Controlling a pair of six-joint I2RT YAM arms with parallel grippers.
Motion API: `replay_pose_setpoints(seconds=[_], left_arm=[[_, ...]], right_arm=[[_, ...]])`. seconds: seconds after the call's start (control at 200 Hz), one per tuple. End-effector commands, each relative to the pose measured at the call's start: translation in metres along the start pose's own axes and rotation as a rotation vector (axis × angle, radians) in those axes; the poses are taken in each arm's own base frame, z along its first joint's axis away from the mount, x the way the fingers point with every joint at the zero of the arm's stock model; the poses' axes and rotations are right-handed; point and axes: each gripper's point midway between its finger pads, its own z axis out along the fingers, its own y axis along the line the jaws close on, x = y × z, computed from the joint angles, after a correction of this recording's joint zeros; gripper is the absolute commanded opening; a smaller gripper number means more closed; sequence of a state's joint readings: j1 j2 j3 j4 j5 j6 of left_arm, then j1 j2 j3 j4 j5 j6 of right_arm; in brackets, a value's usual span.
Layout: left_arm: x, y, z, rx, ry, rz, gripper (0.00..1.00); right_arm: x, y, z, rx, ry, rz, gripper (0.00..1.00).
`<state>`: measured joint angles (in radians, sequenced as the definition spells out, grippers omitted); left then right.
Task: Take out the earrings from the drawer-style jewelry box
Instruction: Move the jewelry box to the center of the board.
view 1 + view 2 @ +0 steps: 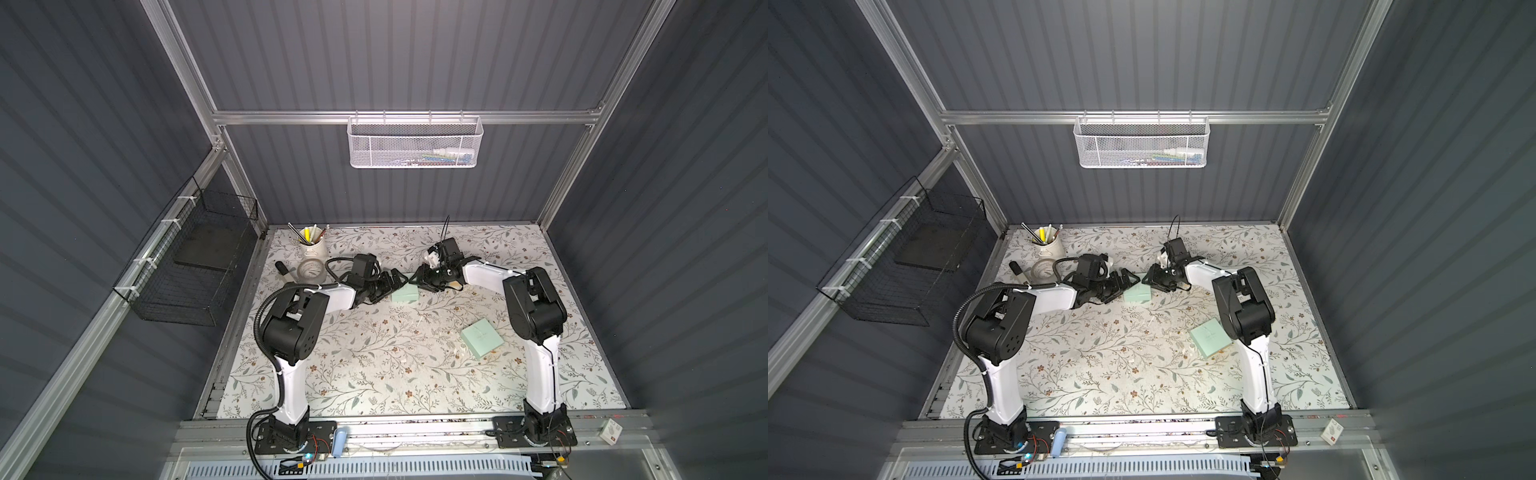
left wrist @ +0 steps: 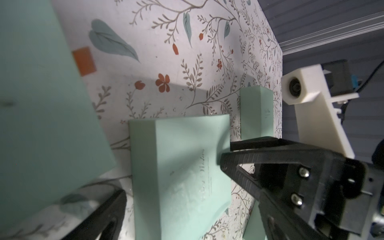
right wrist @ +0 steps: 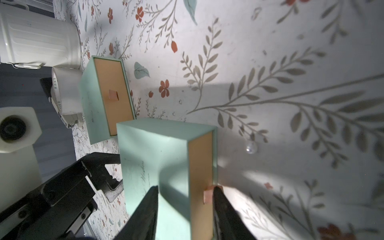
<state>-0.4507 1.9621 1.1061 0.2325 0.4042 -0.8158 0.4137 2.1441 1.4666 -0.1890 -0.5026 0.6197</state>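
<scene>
The earrings don't show; presumably they're still inside the mint jewelry box (image 3: pixel 153 149) at far mid-table, its orange drawer front (image 3: pixel 200 166) flush. The right gripper (image 3: pixel 186 188) straddles that end half-spread, one finger beside the pull tab (image 3: pixel 207 196), likely to tug it, but I can't tell whether it's pinching. The left gripper (image 3: pixel 116 175) gapes at the box's left end, probably to brace it.

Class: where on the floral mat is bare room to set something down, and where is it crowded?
Free: near strip between the arm bases; far corner behind the right arm. Crowded: the pen cup and tape roll corner; the centre, where the left pincer and right pincer meet at a mint box.
</scene>
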Motion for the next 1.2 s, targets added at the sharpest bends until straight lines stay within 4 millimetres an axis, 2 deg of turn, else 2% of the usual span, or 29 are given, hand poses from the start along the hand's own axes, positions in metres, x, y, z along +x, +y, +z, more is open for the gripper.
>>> replay_pose_setpoints(seconds=[0.0, 0.185, 0.365, 0.485, 0.65, 0.76, 0.77, 0.815, 0.981, 1.121, 1.196], left_arm=[[0.003, -0.006, -0.015, -0.021, -0.006, 0.010, 1.00], [0.003, -0.017, -0.033, -0.016, -0.021, 0.029, 1.00], [0.001, -0.032, -0.065, -0.036, -0.052, 0.070, 1.00], [-0.012, -0.019, -0.090, -0.219, -0.099, 0.105, 1.00], [-0.040, 0.004, -0.114, -0.487, -0.148, 0.155, 1.00], [-0.057, 0.014, -0.109, -0.587, -0.136, 0.194, 1.00], [-0.065, 0.006, -0.110, -0.583, -0.153, 0.202, 1.00], [-0.077, 0.008, -0.107, -0.623, -0.160, 0.216, 1.00], [-0.113, 0.018, -0.085, -0.706, -0.161, 0.249, 1.00], [-0.128, 0.031, -0.057, -0.739, -0.101, 0.281, 1.00], [-0.131, 0.037, -0.043, -0.733, -0.082, 0.305, 1.00]], right_arm=[[-0.013, 0.017, -0.021, -0.026, -0.039, -0.039, 0.45], [-0.016, 0.023, -0.033, -0.025, -0.061, -0.043, 0.44], [-0.019, 0.035, -0.060, -0.036, -0.115, -0.060, 0.44], [-0.013, 0.046, -0.084, -0.060, -0.163, -0.076, 0.45], [0.006, 0.046, -0.113, -0.057, -0.221, -0.083, 0.52], [0.023, 0.042, -0.126, -0.064, -0.236, -0.084, 0.61], [0.025, 0.042, -0.129, -0.064, -0.238, -0.085, 0.62], [0.033, 0.040, -0.134, -0.064, -0.240, -0.089, 0.66], [0.060, 0.035, -0.150, -0.058, -0.230, -0.118, 0.83], [0.081, 0.025, -0.160, -0.037, -0.226, -0.141, 0.98], [0.087, 0.024, -0.167, -0.038, -0.238, -0.154, 0.99]])
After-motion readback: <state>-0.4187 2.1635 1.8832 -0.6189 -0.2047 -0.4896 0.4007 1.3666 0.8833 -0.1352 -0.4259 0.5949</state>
